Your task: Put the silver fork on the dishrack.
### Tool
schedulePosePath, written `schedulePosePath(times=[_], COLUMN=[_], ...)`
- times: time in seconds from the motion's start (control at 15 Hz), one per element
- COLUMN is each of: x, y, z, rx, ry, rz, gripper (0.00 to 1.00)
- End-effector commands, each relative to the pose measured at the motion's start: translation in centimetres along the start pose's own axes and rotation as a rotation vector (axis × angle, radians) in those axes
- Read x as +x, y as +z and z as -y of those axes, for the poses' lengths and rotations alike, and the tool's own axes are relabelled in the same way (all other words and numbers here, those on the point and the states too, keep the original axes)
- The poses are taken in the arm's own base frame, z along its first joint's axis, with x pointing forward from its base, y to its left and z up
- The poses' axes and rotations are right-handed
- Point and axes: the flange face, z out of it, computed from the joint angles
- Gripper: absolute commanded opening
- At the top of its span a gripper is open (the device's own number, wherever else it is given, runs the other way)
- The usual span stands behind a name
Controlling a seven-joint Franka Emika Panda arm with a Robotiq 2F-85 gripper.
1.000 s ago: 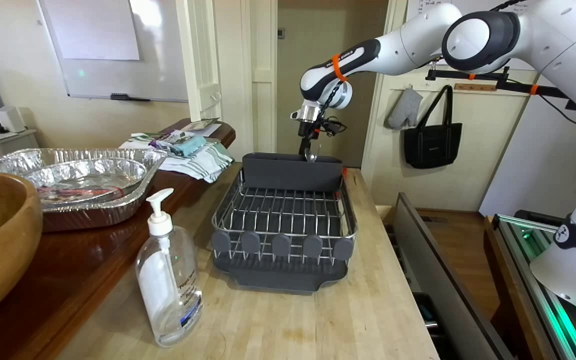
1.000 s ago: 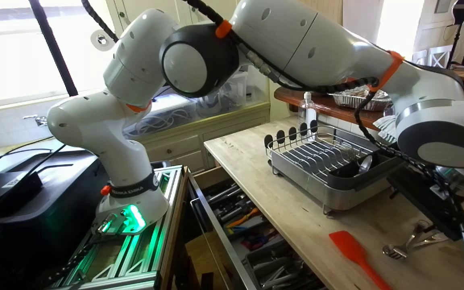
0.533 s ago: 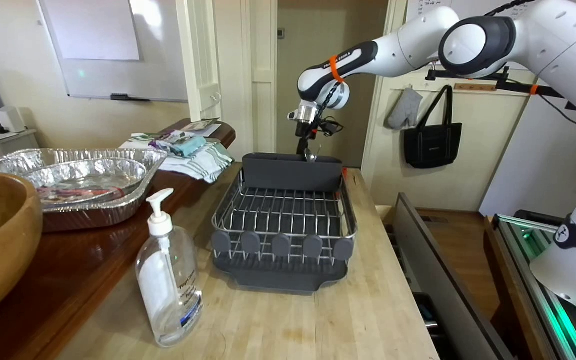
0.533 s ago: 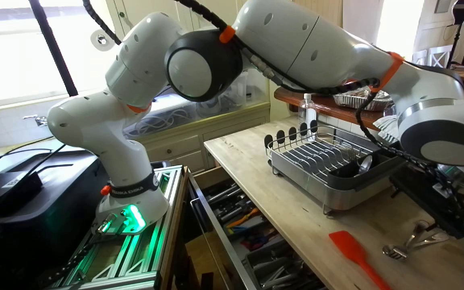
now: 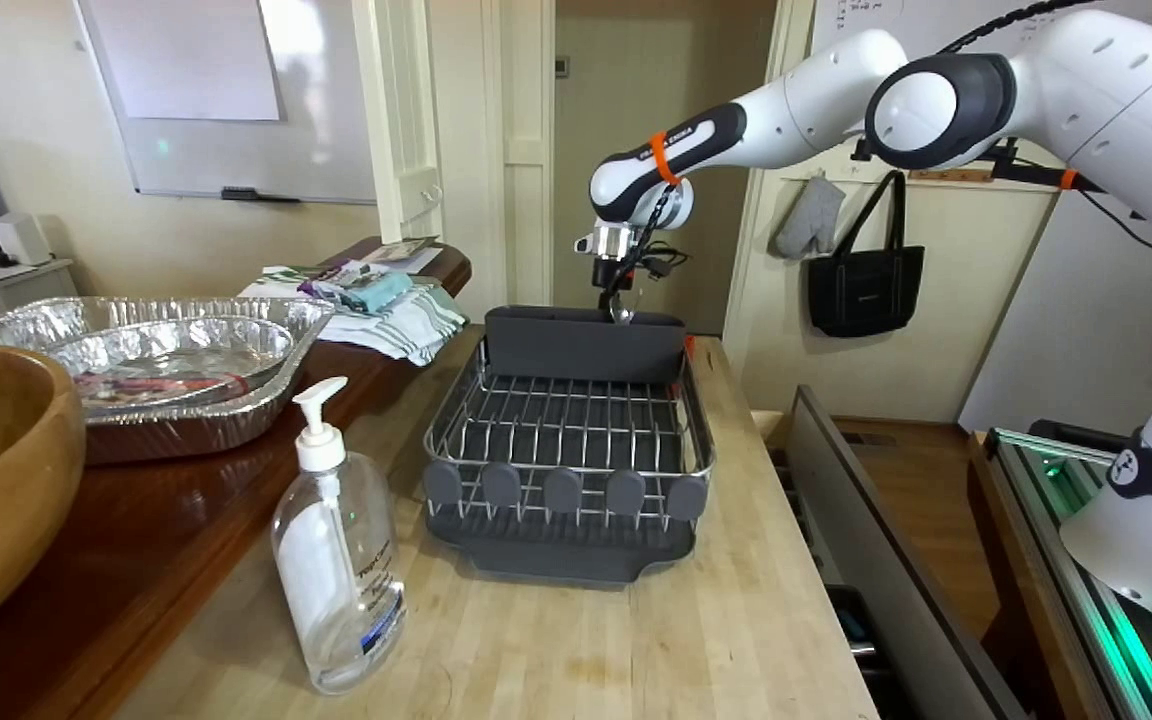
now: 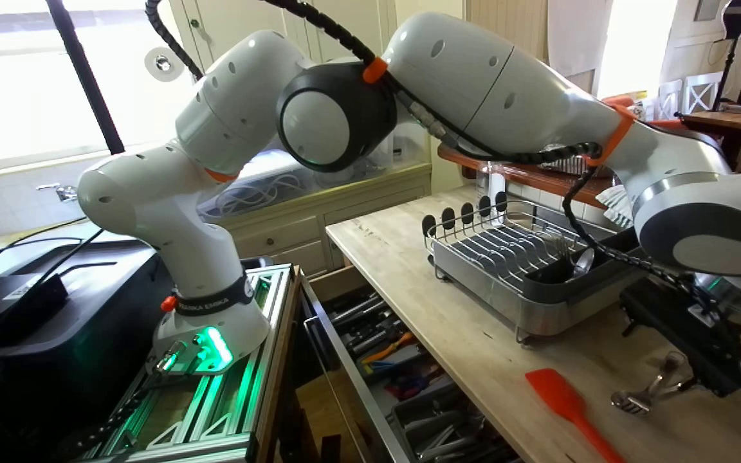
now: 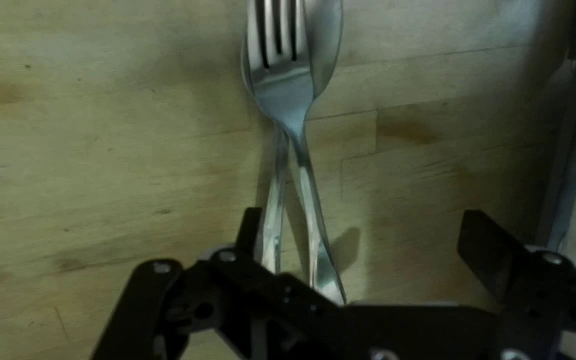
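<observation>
The gripper (image 7: pixel 360 226) is now found slightly lowered, jaws spread, nothing held; a grasp on the silver fork (image 7: pixel 293 112), crossed over a spoon (image 7: pixel 326 45), is apparently being prepared.

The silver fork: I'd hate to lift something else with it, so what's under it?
A spoon lies under the silver fork, on the wooden counter. The spoon's bowl shows on both sides; its middle, covered by the fork, can't be seen.
</observation>
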Motion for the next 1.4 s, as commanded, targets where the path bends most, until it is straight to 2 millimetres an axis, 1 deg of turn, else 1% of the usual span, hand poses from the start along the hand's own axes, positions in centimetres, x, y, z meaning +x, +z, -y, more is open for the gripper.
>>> schedulePosePath(times=[0.0, 0.07, 0.2, 0.27, 0.4, 0.6, 0.67, 0.73, 0.8, 0.87, 1.0, 1.13, 1.2, 1.33], x=[0.2, 0.1, 0.1, 0.0, -0.1, -0.1, 0.0, 0.1, 0.1, 0.1, 0.2, 0.1, 0.1, -0.1], y=[0.7, 0.8, 0.9, 0.9, 1.1, 1.4, 1.5, 1.6, 1.7, 1.8, 1.9, 1.9, 1.9, 1.6], z=[-0.8, -1.0, -1.3, -1.3, -1.4, -1.5, -1.5, -1.3, -1.2, -1.2, -1.2, -1.3, -1.4, -1.7], rx=[-0.042, -0.052, -0.07, -0.079, -0.094, -0.11, -0.119, -0.129, -0.137, -0.14, -0.144, -0.153, -0.156, -0.161], ry=[0.043, 0.05, 0.063, 0.07, 0.08, 0.086, 0.087, 0.084, 0.084, 0.082, 0.08, 0.081, 0.083, 0.094], rz=[0.038, 0.044, 0.054, 0.062, 0.078, 0.094, 0.095, 0.094, 0.096, 0.101, 0.11, 0.119, 0.121, 0.121], gripper=[0.96, 0.85, 0.84, 0.79, 0.97, 0.99, 0.9, 0.71, 0.65, 0.56, 0.39, 0.26, 0.17, 0.07])
